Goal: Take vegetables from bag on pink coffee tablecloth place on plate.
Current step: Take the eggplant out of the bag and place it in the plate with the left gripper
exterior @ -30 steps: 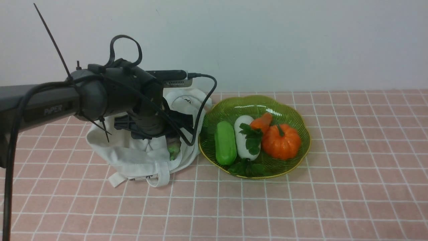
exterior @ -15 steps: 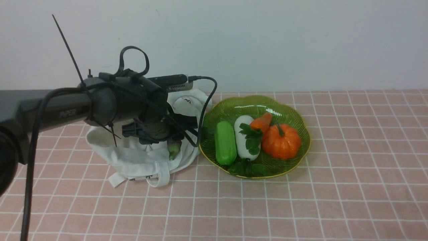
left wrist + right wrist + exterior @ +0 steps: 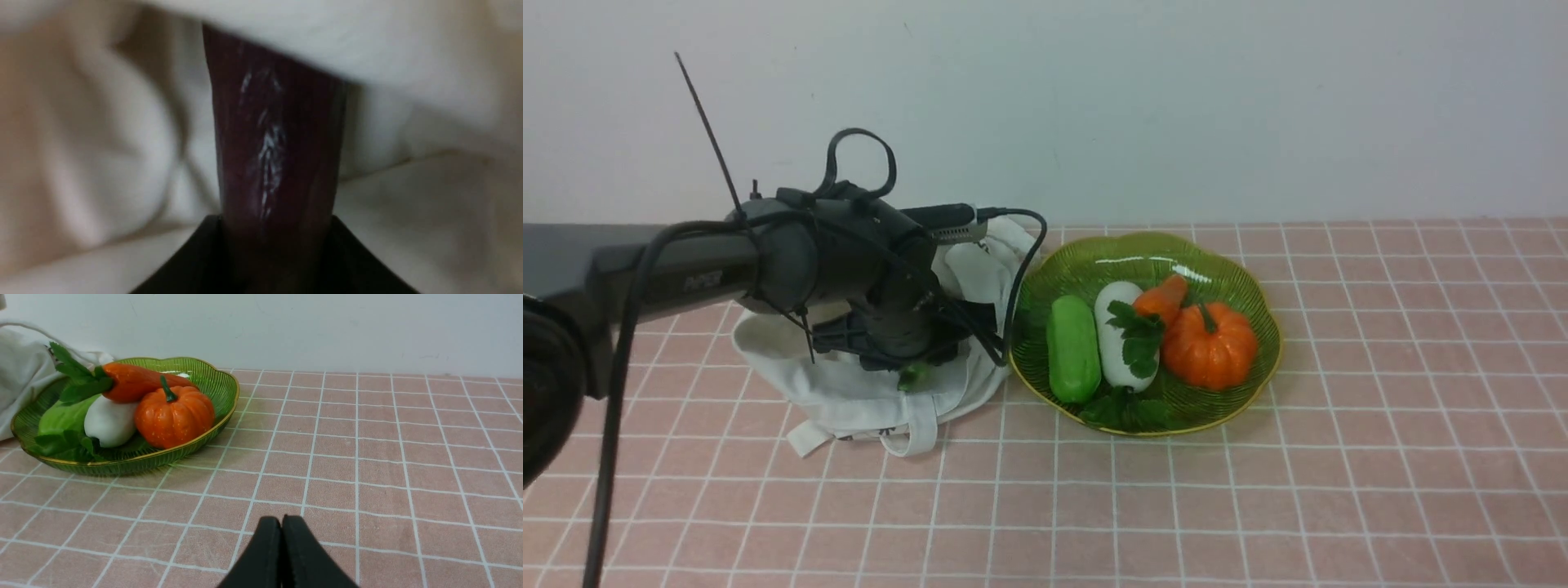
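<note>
Dark purple-brown eggplant point(image 3: 273, 134) sits pinched between the black fingers of my left gripper point(image 3: 276, 237), sunk in the white bag point(image 3: 849, 400). Just beside the bag, at its 3 o'clock, the green plate point(image 3: 1094, 253) carries cucumber point(image 3: 1072, 349), radish point(image 3: 1112, 310), carrot point(image 3: 1164, 298) and pumpkin point(image 3: 1209, 347) on the pink tablecloth point(image 3: 1339, 457). My right gripper point(image 3: 282, 531) hangs with its fingers pressed together, low over bare cloth.

Left arm point(image 3: 686, 273) stretches rightward, fingers point(image 3: 196, 265) clamping the eggplant point(image 3: 273, 155); right gripper point(image 3: 282, 523) pinched closed.
</note>
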### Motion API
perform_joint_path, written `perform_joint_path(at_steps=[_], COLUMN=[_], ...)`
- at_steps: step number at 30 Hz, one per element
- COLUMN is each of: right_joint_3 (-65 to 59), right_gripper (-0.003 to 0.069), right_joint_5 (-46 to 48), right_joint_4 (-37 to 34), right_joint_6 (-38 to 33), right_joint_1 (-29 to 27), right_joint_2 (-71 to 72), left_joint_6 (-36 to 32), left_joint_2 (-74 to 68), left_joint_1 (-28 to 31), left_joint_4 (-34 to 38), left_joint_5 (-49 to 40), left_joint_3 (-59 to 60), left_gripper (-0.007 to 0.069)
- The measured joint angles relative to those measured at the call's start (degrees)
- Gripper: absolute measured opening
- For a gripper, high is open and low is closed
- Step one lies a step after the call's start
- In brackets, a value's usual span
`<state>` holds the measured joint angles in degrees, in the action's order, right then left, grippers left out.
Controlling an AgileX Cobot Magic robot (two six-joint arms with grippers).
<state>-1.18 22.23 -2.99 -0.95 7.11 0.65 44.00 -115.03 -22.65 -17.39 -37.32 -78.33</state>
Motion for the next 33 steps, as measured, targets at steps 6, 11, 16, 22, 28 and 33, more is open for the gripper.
perform_joint_path(at_steps=[6, 11, 16, 22, 28, 33], right_joint_3=[0.00, 0.00, 0.00, 0.00, 0.00, 0.00], right_gripper=[-0.0018, -0.0018, -0.0018, -0.0018, -0.0018, -0.0018], right_joint_5=[0.00, 0.00, 0.00, 0.00, 0.00, 0.00], right_joint_4=[0.00, 0.00, 0.00, 0.00, 0.00, 0.00], right_joint_6=[0.00, 0.00, 0.00, 0.00, 0.00, 0.00], right_joint_1=[0.00, 0.00, 0.00, 0.00, 0.00, 0.00], right_joint_2=[0.00, 0.00, 0.00, 0.00, 0.00, 0.00], left_joint_6=[-6.75, -13.85, -24.31, -28.98, -42.97, -46.70], left_joint_2=[13.20, 20.62, 28.85, 30.01, 21.92, 12.23], left_joint_1=[0.00, 0.00, 0.00, -1.43, -7.12, -7.35], left_joint_4=[2.41, 9.82, 24.17, 31.87, 35.04, 32.40], left_joint_5=[-20.43, -31.34, -33.13, -31.86, -26.32, -24.30], left_joint_3=[0.00, 0.00, 0.00, 0.00, -0.28, -8.05], left_gripper=[0.0258, 0.0258, 0.0258, 0.0258, 0.0258, 0.0258])
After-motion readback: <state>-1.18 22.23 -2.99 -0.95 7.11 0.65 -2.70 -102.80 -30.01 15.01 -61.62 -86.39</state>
